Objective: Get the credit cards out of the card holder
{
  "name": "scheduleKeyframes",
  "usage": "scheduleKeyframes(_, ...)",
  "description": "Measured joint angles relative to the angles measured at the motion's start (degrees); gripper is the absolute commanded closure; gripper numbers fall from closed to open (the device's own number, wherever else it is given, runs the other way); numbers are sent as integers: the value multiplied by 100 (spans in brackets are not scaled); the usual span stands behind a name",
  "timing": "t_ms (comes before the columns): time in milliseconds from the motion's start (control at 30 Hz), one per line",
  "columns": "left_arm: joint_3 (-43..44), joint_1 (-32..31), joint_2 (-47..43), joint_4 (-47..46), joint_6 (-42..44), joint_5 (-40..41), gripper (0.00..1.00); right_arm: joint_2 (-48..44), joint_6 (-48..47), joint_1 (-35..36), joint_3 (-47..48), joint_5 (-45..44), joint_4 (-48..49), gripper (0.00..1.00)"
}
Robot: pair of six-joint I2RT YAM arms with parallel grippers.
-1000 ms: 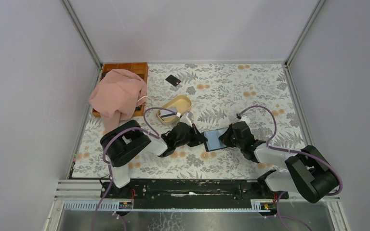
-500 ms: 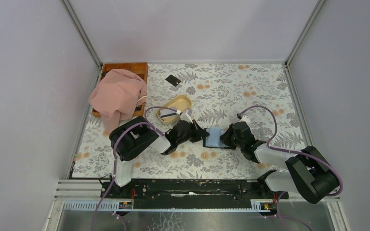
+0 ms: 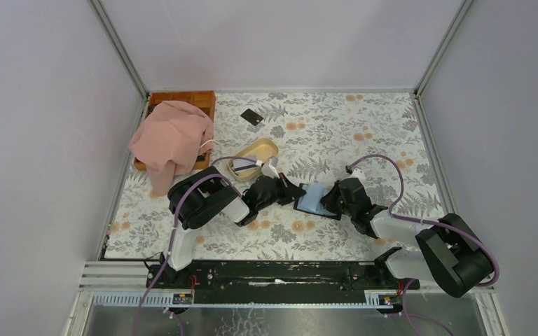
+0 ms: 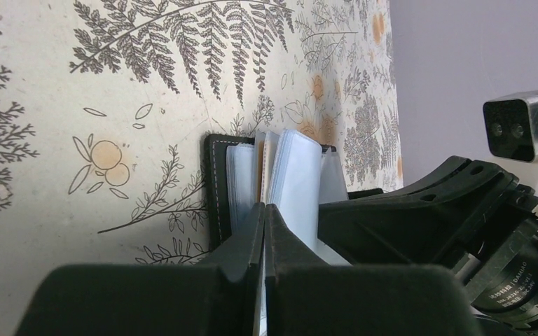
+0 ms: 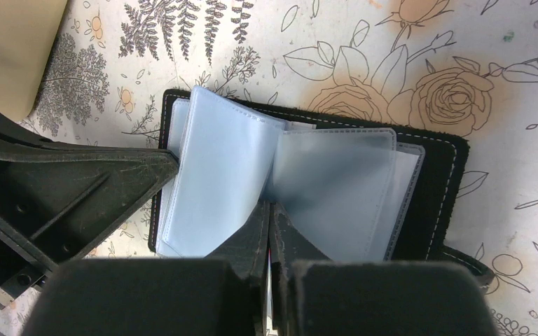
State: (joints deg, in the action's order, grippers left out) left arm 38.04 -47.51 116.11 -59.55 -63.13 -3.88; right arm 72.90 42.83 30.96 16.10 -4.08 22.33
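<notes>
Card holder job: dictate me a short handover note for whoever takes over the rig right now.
Left hand: shut, apparently pinching a clear sleeve of the card holder.
Right hand: shut, likewise on a sleeve, from the opposite side.
Card holder: open on the table between both hands, sleeves fanned.
Done: one black card lies out on the table's far side.
Left: check the other sleeves. Those in view look empty, and some are hidden.

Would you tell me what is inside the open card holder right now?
Pale translucent sleeves fan out inside the card holder; no card shows through them. Whatever lies beneath the overlapping sleeves is covered.
</notes>
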Motion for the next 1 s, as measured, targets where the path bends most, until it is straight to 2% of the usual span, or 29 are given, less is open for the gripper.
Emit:
scheduleKeyframes(233, 0, 15, 184, -374, -264, -24, 100, -15, 20, 0, -48, -24, 44, 100)
scheduleKeyframes(1000, 70, 22, 474, -787, -789, -269, 100, -212, 76, -7, -186, -133, 15, 100)
